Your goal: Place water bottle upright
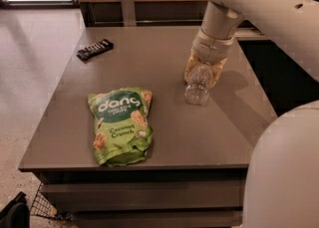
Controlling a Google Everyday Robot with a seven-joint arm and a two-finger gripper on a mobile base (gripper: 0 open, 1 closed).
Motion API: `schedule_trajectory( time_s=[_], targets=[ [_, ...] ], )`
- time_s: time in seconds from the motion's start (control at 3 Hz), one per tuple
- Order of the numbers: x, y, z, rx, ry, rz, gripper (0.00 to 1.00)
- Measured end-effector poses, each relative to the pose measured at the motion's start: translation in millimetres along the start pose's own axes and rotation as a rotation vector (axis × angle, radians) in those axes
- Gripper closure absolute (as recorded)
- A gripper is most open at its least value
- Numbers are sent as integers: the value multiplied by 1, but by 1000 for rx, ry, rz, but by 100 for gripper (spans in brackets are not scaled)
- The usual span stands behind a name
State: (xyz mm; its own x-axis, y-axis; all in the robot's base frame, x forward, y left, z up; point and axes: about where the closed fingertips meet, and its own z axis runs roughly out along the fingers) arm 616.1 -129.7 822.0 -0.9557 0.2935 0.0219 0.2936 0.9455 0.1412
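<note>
Gripper (203,72) at water bottle (198,90); bare table (174,137) between them and snack bag (121,125).

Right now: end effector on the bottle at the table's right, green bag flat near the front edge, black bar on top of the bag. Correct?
One error. The camera view shows the black bar lying on the table near its far left corner, well apart from the bag, not on it. The rest holds: the end effector grips the bottle at the right, and the bag lies flat near the front edge.
</note>
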Motion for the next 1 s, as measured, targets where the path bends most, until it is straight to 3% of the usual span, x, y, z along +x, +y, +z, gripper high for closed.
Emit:
schedule_trajectory(
  time_s=[0.33, 0.67, 1.0],
  targets=[
    [-11, 1, -13, -52, -79, -22, 100],
    [-36, -4, -59, -82, -238, -77, 100],
    [-49, -4, -87, -117, -342, -136, 100]
  ],
)
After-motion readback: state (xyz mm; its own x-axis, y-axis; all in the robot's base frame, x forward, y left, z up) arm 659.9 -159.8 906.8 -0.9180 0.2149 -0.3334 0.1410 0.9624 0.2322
